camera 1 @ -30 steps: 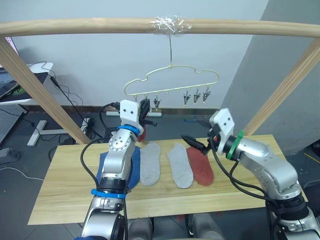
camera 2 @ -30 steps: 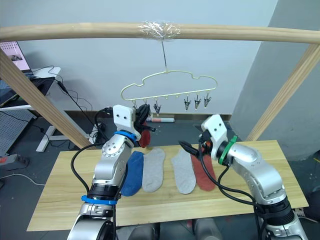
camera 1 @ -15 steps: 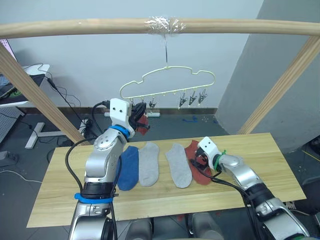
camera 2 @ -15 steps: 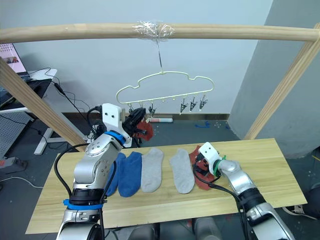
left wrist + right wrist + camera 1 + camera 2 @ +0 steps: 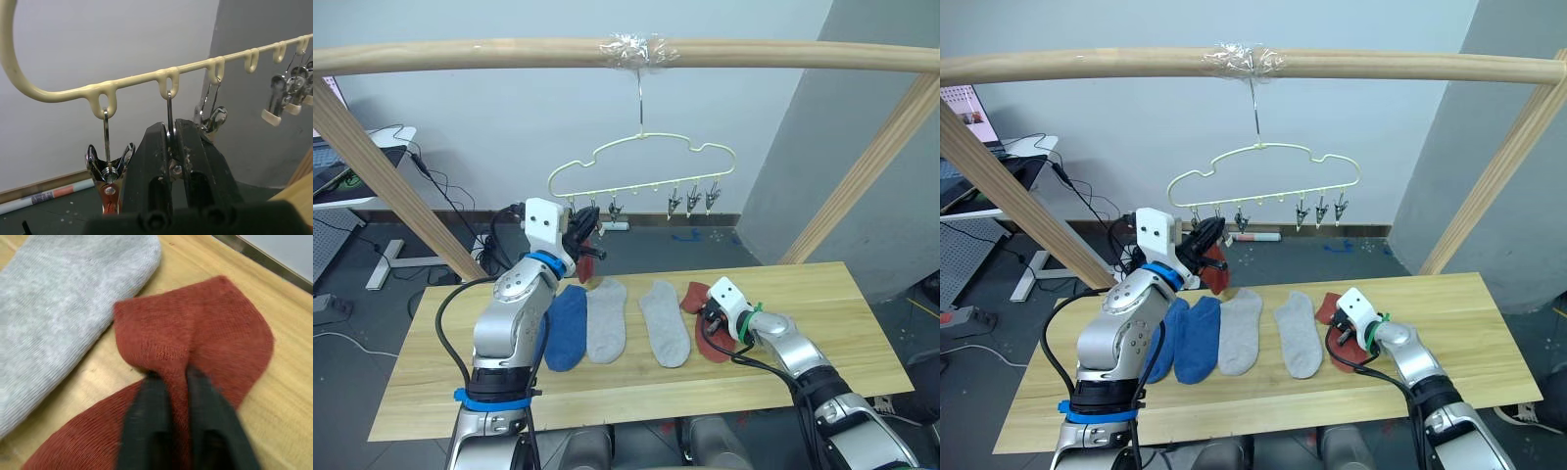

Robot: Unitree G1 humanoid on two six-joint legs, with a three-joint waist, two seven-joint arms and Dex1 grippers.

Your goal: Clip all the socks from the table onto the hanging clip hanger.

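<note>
The pale-yellow clip hanger (image 5: 641,162) hangs from the wooden pole. My left gripper (image 5: 584,223) is raised to its left end and shut on the second clip (image 5: 169,147). A rust red sock (image 5: 590,265) dangles just below that gripper; what holds it is hidden. On the table (image 5: 842,313) lie two blue socks (image 5: 1197,338), two light grey socks (image 5: 605,318) and another rust red sock (image 5: 215,328) in a row. My right gripper (image 5: 171,374) is down on that red sock, shut on a raised fold of it.
A thick wooden frame, with its top pole (image 5: 509,51) and slanted side posts (image 5: 382,166), spans the table. Three free clips (image 5: 693,199) hang at the hanger's right end. A desk and cables (image 5: 440,186) stand behind on the left.
My right arm has dropped from above the table onto the red sock and its gripper has shut on a fold. The left gripper has stayed at the clips.
</note>
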